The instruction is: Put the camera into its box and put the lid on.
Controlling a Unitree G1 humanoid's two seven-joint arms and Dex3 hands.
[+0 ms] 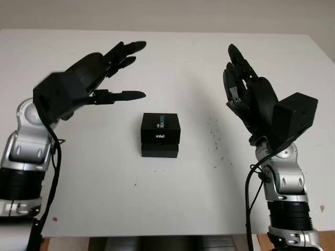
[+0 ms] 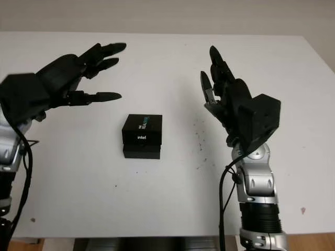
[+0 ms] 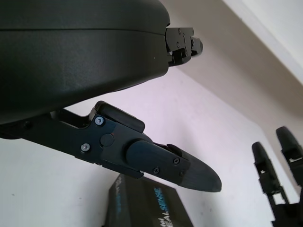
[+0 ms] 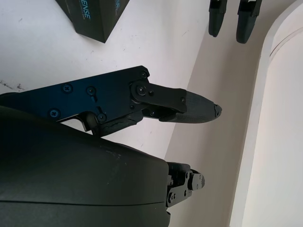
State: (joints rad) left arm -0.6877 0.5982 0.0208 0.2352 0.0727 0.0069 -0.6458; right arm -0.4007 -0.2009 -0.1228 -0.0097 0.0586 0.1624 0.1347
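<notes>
A small black box (image 1: 160,135) with white "intel" lettering stands in the middle of the white table (image 1: 172,193), its lid (image 1: 160,127) on top of the base. My left hand (image 1: 99,70) hovers open above the table to the left of the box and a little beyond it. To the right of the box my right hand (image 1: 243,89) is raised, open, palm turned toward the box. Neither hand touches it. The box (image 3: 147,205) shows under my left hand's fingers (image 3: 180,165) in the left wrist view, and a corner of the box (image 4: 94,14) appears in the right wrist view.
Small dark specks (image 1: 214,141) mark the tabletop to the right of the box. The table's front edge (image 1: 157,235) runs close to my body, and its far edge meets a pale wall.
</notes>
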